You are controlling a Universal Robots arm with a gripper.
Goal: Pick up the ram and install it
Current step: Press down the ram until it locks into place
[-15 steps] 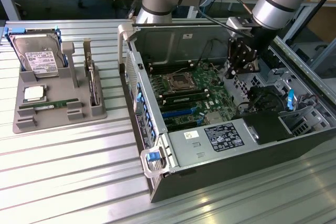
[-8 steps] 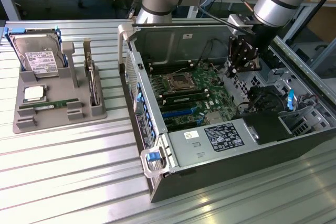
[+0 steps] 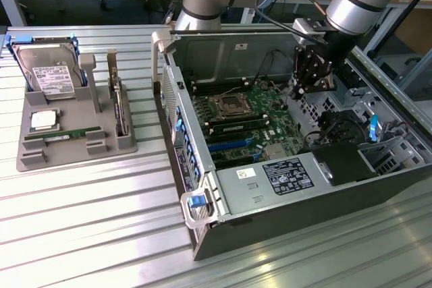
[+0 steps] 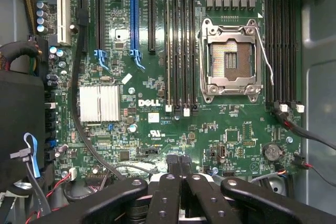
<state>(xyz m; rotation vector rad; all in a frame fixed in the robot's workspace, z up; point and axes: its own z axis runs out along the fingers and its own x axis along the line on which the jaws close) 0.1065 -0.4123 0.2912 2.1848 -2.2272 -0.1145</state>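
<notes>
The ram (image 3: pixel 57 137), a thin green stick, lies flat on the grey holder tray (image 3: pixel 40 160) at the exterior view's left, far from the arm. My gripper (image 3: pixel 302 91) hangs inside the open computer case (image 3: pixel 283 220), over the green motherboard (image 3: pixel 253 109). In the wrist view the black fingers (image 4: pixel 169 192) are pressed together and shut, with nothing visible between them. The gripper (image 4: pixel 180 167) sits above the board's edge, apart from the black memory slots (image 4: pixel 181 45) beside the empty CPU socket (image 4: pixel 231 59).
The tray also carries a silver hard drive (image 3: pixel 48 72), a small square CPU chip (image 3: pixel 42 121) and a thin board standing on edge (image 3: pixel 121 109). More memory slots (image 4: pixel 283 45), cables (image 4: pixel 84 129) and a silver heatsink (image 4: pixel 100 103) crowd the motherboard. Case walls surround the gripper.
</notes>
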